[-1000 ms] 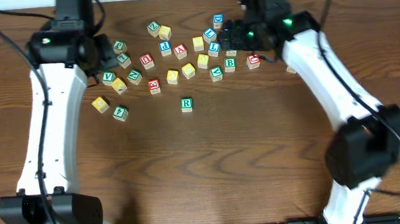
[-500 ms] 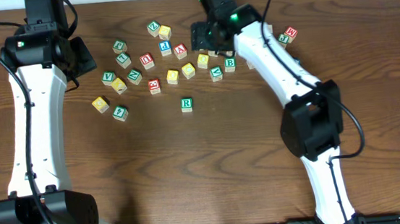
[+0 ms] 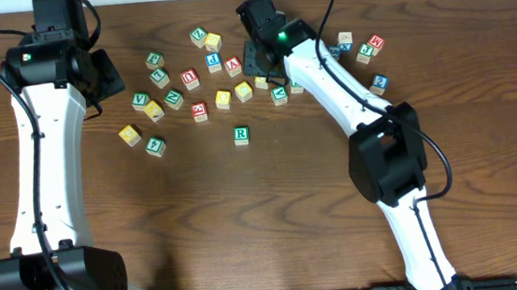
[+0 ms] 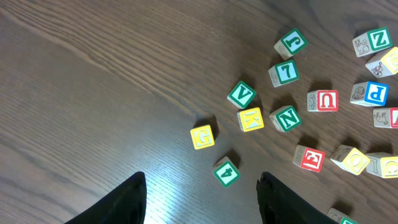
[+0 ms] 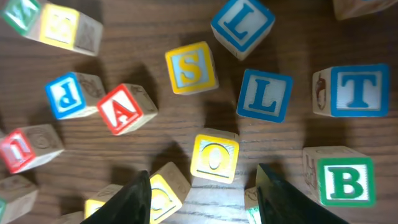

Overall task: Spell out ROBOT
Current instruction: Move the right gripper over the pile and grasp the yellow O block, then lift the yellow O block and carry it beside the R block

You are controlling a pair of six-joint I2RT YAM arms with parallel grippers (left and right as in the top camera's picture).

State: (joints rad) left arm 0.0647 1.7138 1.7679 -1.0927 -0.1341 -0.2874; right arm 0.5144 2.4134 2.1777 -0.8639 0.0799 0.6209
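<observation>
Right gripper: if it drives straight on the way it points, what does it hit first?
Probably the yellow O cube, which lies almost centred between the open fingers of the right gripper. Height above it is unclear.

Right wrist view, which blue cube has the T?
The blue T cube at the far right, just above the green B cube; the other blue cubes show L or P.

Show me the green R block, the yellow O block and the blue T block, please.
green R block [image 3: 241, 135]: overhead view, on its top face.
yellow O block [image 5: 214, 156]: right wrist view, on its lettered face.
blue T block [image 5: 359, 90]: right wrist view, on its lettered face.
</observation>
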